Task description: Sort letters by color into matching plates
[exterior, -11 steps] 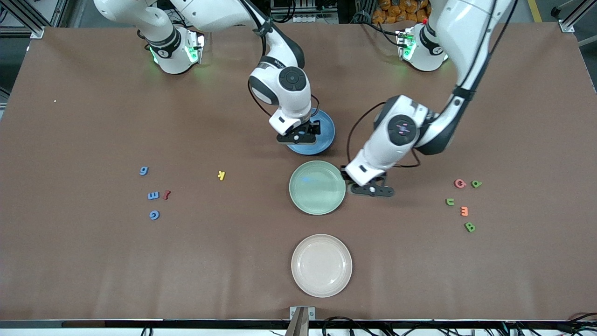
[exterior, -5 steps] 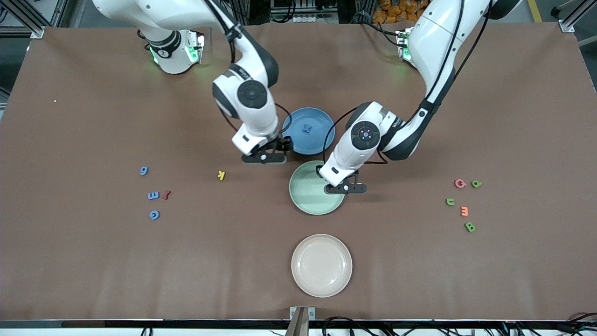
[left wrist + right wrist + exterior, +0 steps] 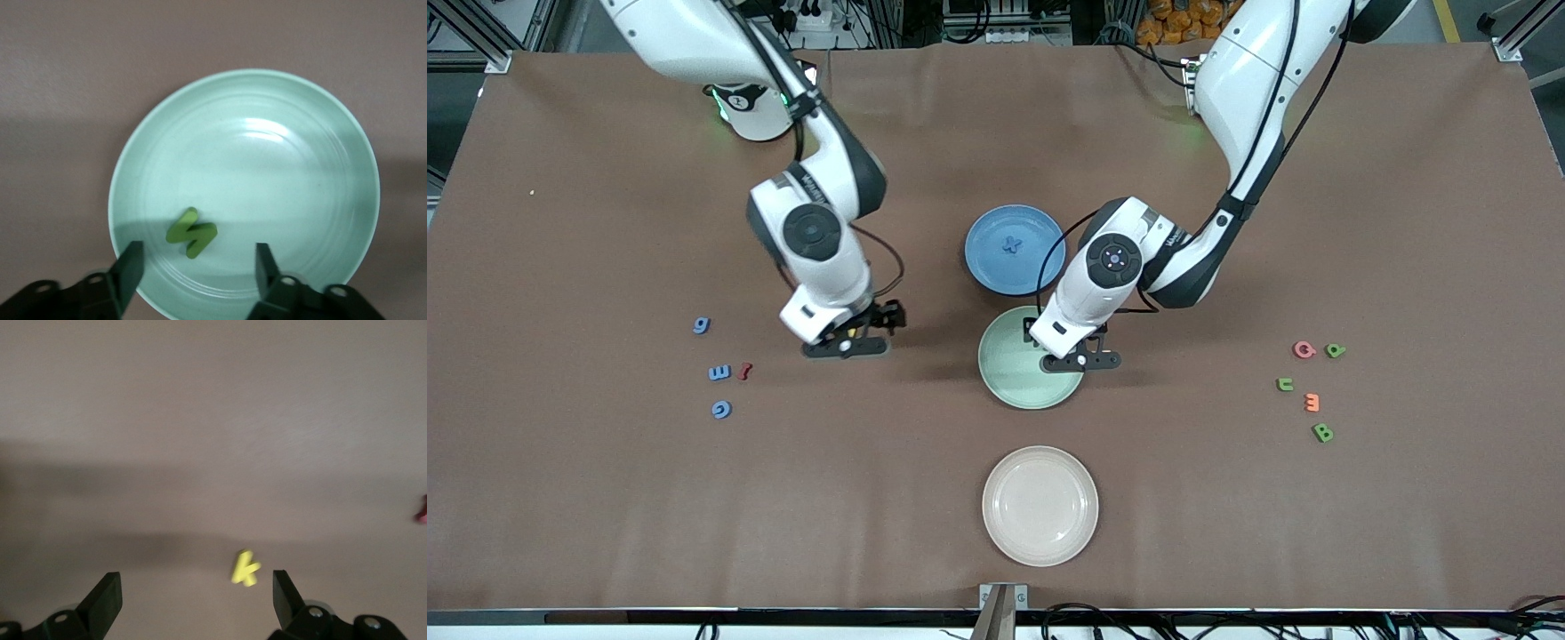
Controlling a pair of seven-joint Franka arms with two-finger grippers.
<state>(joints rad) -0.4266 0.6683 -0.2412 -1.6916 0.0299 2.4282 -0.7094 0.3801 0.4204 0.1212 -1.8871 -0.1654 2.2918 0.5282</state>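
**Green letter lies in the green plate, under parted fingers**

A green letter [image 3: 191, 233] lies on the floor of the green plate [image 3: 333, 120], near its rim, and nothing grips it. The left gripper [image 3: 199, 267] hangs just above it with its jaws spread apart, one finger to either side of the letter and neither one touching.

The blue plate [image 3: 987, 267] sits just beside the green one, farther from the front camera, with a blue letter [image 3: 1010, 244] at its middle. The right gripper [image 3: 193, 593] is over bare table toward the right arm's end, jaws wide and empty, above a yellow letter [image 3: 245, 569].

Three blue letters [image 3: 719, 372] lie near the right arm's end, three green letters [image 3: 1322, 433] near the left arm's.
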